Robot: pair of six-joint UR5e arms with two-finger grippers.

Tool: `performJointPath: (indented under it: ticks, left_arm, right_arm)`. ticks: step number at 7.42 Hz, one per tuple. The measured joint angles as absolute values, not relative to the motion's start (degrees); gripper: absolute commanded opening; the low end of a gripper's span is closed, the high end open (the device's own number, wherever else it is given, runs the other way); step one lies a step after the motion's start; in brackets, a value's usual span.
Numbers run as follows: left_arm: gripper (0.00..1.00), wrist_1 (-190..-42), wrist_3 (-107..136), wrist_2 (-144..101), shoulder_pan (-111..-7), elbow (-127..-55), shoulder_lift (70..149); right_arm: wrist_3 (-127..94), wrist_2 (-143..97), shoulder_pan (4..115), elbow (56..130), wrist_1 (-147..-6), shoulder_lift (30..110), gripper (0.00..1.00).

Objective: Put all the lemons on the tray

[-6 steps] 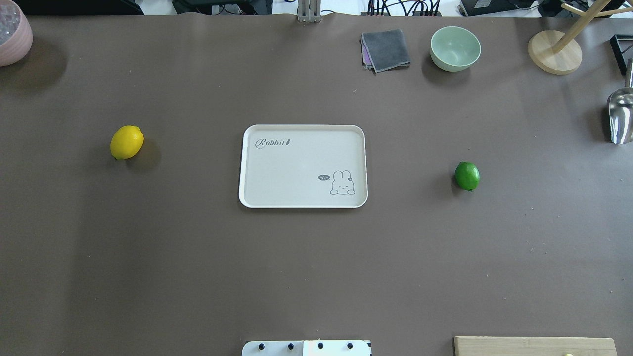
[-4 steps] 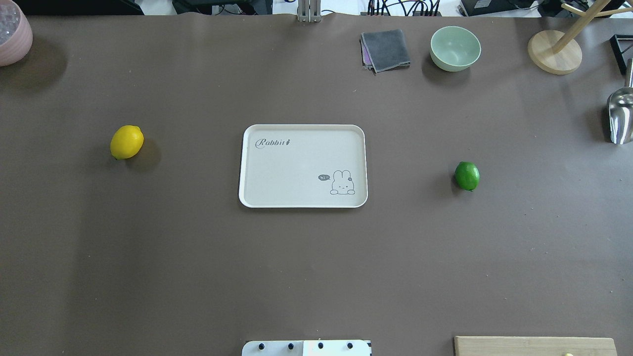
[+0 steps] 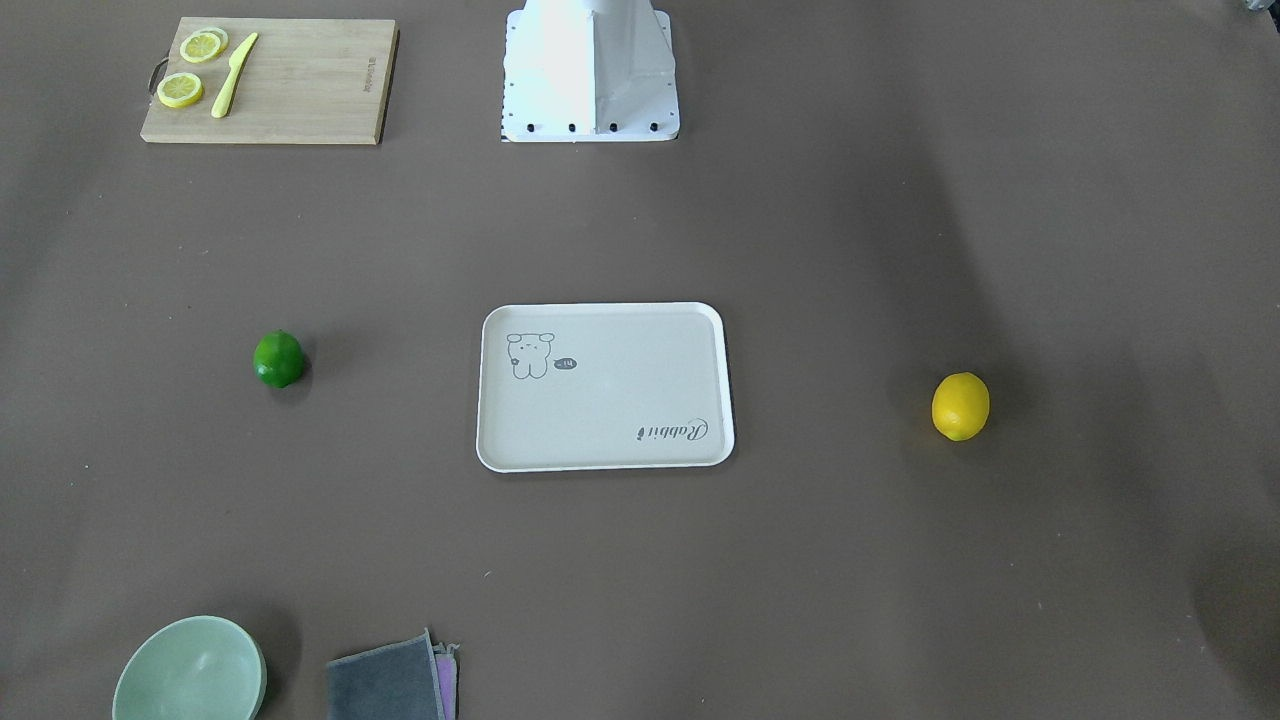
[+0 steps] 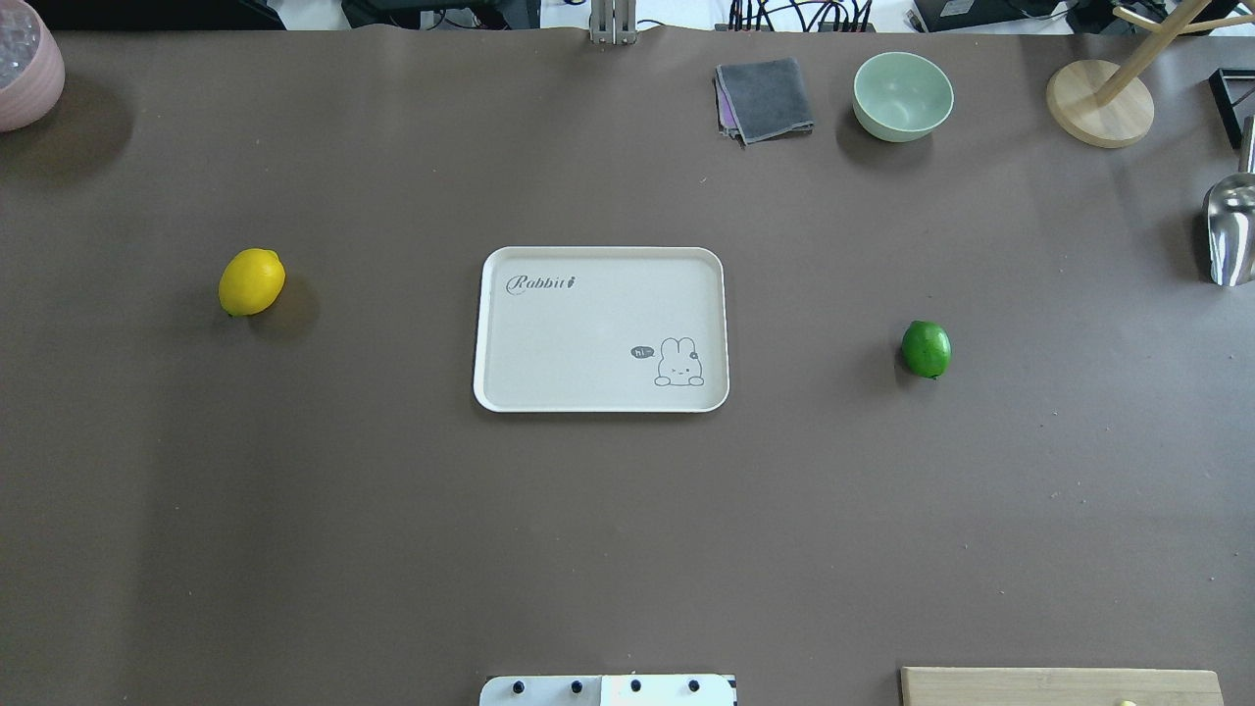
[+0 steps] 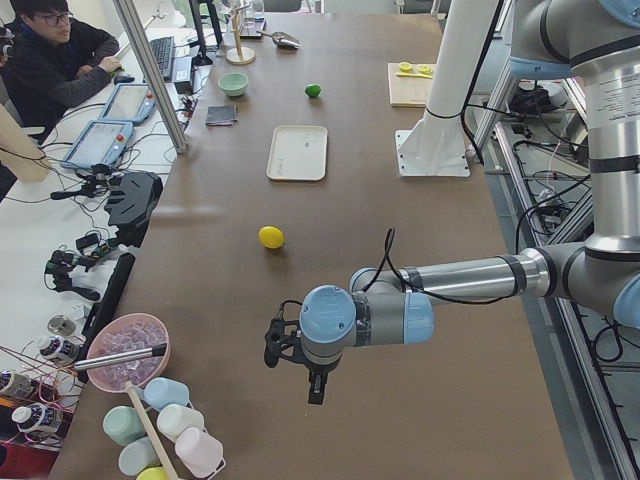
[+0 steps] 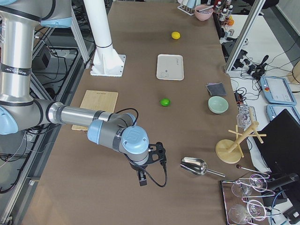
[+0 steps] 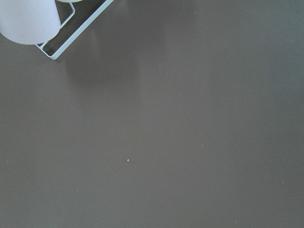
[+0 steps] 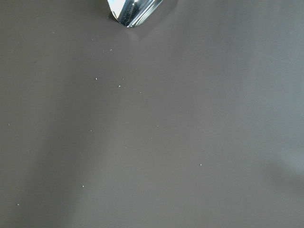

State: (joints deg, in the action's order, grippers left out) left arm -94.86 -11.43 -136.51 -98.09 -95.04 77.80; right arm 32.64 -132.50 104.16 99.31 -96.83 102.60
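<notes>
The off-white tray [image 4: 578,333] lies at the table's middle, with nothing on it; it also shows in the front view [image 3: 600,400]. The yellow lemon [image 4: 251,282] rests on the table to the tray's left. The green lemon [image 4: 927,349] rests to its right. Neither gripper shows in the overhead or front views. The left gripper [image 5: 316,388] hangs over bare table near the left end, well short of the yellow lemon [image 5: 271,237]. The right gripper [image 6: 141,178] hangs near the right end, apart from the green lemon [image 6: 165,102]. I cannot tell if either is open or shut.
At the far edge lie a grey cloth [image 4: 765,98], a pale green bowl [image 4: 902,95] and a wooden stand [image 4: 1098,103]. A metal scoop [image 4: 1230,230] lies at the right. A bamboo board [image 3: 270,80] holds lemon slices and a yellow knife. A pink bowl [image 4: 25,69] stands far left.
</notes>
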Motion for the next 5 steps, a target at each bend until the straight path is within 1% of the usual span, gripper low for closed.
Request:
performJointPath:
  ticks: [2, 5]
  left_arm:
    - [0.98, -96.0, -11.5, -136.6, -98.2, -95.2, 77.5]
    - [0.98, -98.3, -10.8, -137.1, -98.0, -94.3, 78.0]
  right_arm:
    - [32.8, -132.8, 104.7, 99.4, -93.8, 103.7, 1.0]
    - [31.6, -133.3, 105.0, 100.3, -93.0, 104.6, 1.0]
